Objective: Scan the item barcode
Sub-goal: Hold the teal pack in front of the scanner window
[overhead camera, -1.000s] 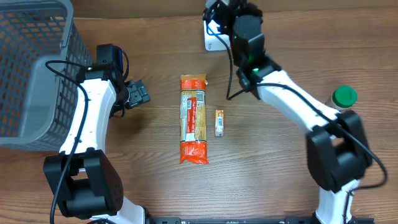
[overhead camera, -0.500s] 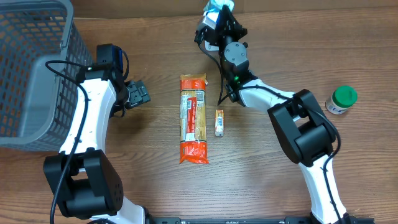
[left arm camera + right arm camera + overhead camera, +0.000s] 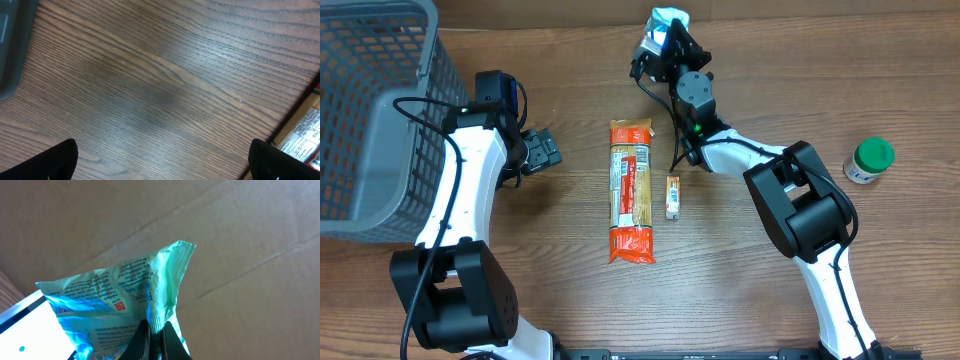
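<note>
Overhead view, wooden table (image 3: 770, 300).

- Right tool (image 3: 154, 330): jaws pinched fully together on the crimped edge of a pale green and blue printed plastic packet (image 3: 125, 285). The packet stands up above the fingertips (image 3: 167, 339), with small print and a red mark facing the wrist camera.
- Packet location: at the far edge of the table (image 3: 669, 17), held off the surface at the end of the outstretched right arm.
- In the right wrist view, a white box-shaped device (image 3: 27, 322) with a small blue dot on top sits just beside the lower left of the packet. Whether the two touch cannot be told.
- Left tool (image 3: 542, 150): jaws spread as wide as they go and holding nothing. The left wrist view shows only bare wood grain between the two dark fingertips (image 3: 55, 162). It hangs near the table between the basket and the pasta.
- Grey plastic basket (image 3: 370, 110): left side of the table, beside the left arm.
- Long clear bag of spaghetti with orange ends (image 3: 631, 190): centre of the table, lying flat, long axis front to back.
- Small orange and white stick-shaped packet (image 3: 672, 197): just to the right of the spaghetti, parallel to it, apart from it.
- White jar with a green lid (image 3: 868, 160): upright, far right, well apart from everything else.
</note>
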